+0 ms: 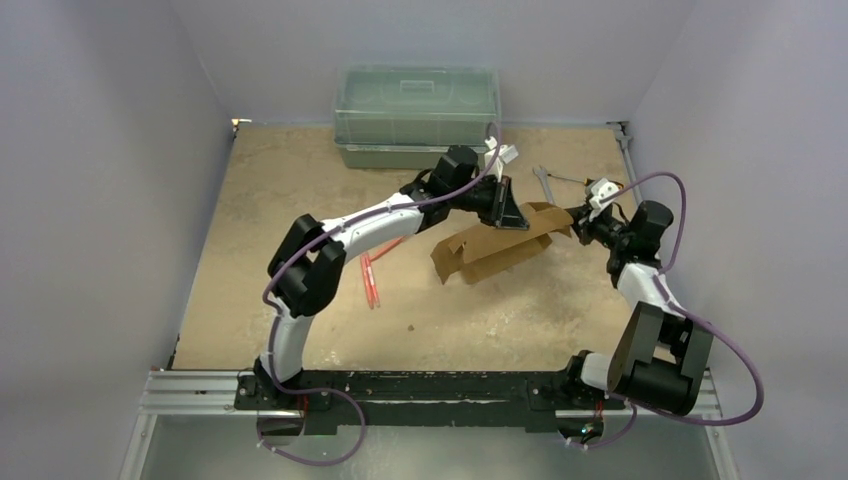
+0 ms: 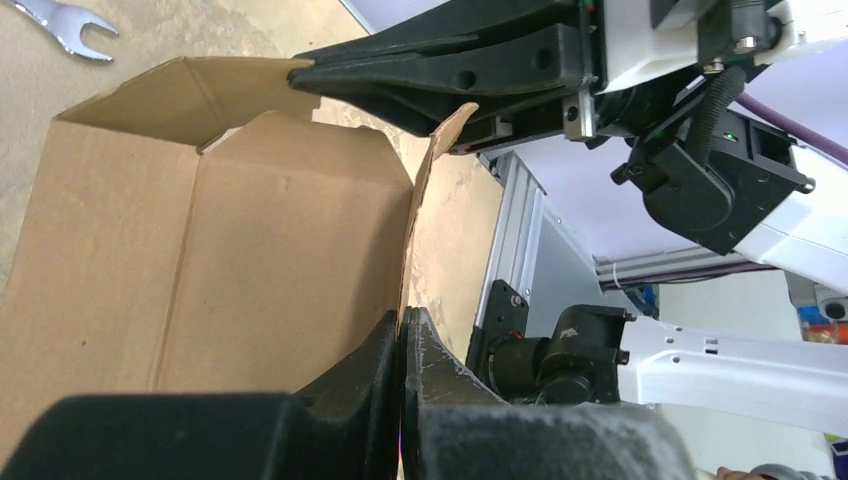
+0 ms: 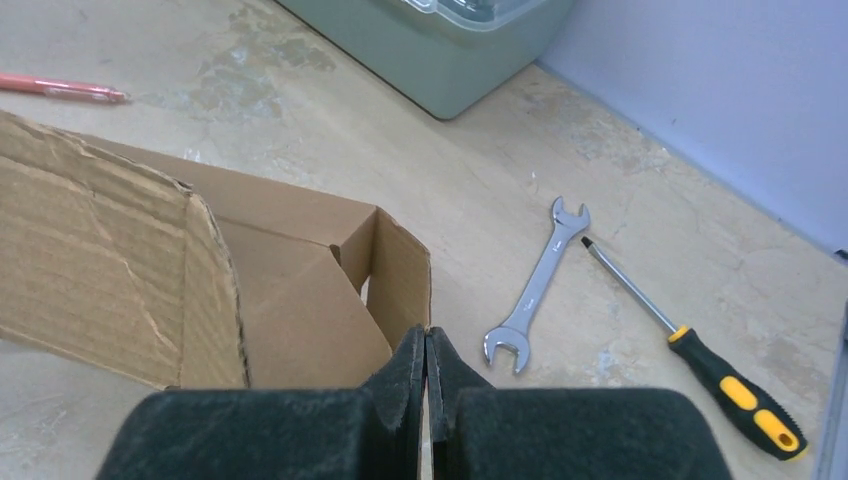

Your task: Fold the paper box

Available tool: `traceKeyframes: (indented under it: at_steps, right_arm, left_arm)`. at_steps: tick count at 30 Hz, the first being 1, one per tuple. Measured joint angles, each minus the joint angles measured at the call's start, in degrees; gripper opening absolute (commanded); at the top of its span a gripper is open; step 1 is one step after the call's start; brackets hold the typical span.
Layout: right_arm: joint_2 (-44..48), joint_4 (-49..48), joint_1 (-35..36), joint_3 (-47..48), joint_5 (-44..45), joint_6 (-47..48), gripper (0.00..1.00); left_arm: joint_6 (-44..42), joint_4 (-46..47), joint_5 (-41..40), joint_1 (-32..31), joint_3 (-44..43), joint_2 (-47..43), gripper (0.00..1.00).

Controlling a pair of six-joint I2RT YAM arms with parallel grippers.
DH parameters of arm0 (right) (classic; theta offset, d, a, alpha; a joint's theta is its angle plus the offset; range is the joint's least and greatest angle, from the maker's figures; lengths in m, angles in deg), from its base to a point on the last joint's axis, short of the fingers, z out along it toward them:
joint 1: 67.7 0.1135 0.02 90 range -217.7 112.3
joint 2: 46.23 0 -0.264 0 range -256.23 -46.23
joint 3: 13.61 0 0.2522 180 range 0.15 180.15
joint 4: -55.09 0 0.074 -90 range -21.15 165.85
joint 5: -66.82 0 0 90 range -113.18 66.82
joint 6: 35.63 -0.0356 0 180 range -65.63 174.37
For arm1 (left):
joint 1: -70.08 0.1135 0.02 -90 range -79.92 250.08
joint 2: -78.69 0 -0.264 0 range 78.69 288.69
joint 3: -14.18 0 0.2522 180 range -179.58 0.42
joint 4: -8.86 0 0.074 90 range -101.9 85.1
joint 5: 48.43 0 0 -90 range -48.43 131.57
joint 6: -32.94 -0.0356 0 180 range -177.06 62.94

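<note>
While gripped at both ends, paper box [image 1: 495,250]: before green bin [image 1: 415,115].
Left fingers [image 2: 360,380]: pinching its flap.
Right fingers [image 3: 395,385]: pinching another flap.

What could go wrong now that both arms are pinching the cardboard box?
1. The left fingers and the right fingers each grip only a thin edge of the paper box. Pulling against each other could tear a flap or let one slip free.
2. The wrench and screwdriver lie on the table close to the right arm, so a swinging box end might knock them.
</note>
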Motion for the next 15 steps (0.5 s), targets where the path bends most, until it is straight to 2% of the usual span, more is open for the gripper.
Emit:
traceKeyframes:
  at_steps: [6,15]
  right_arm:
    - [1.53,3.58,-0.22,0.0,-0.04,5.2,0.0]
    - [1.51,10.08,-0.33,0.74,0.68,10.45,0.0]
  left_arm:
    - [4.63,7.85,-1.53,-0.02,7.69,-3.67,0.0]
    - [12.81,20.39,-3.48,0.02,14.67,-7.1,0.0]
